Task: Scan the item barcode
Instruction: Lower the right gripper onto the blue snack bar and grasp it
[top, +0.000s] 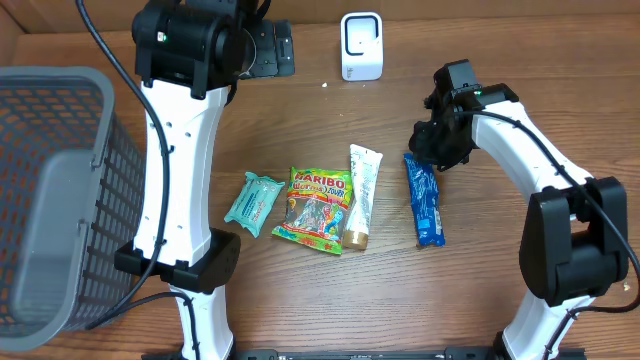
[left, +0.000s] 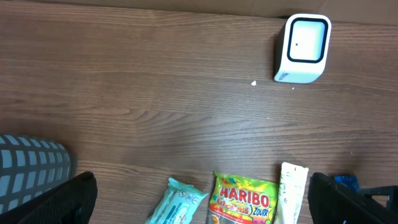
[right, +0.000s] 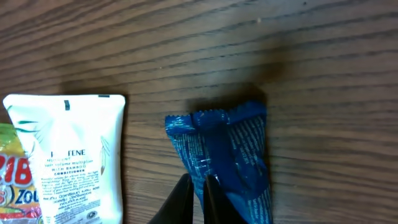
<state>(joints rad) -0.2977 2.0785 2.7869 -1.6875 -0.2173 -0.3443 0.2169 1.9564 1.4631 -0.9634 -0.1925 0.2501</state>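
Brown wooden tabletop (top: 300, 130) carries a short row of goods, and the grasping step is in hand. At the right end of the row, the crinkled blue foil snack packet (right: 231, 149) lies flat on the wood, just beside a white squeeze tube (right: 68, 155). Near its far, crimped end the right gripper (right: 198, 186) has its fingers pressed together above the wrapper. No barcode shows on the glossy printed face. The next move, I judge, calls for gripping the packet and carrying it to the white box-shaped scanner (top: 361, 46) at the far edge, code turned toward its window. Left gripper (left: 202, 199) hangs spread wide, holding nothing.
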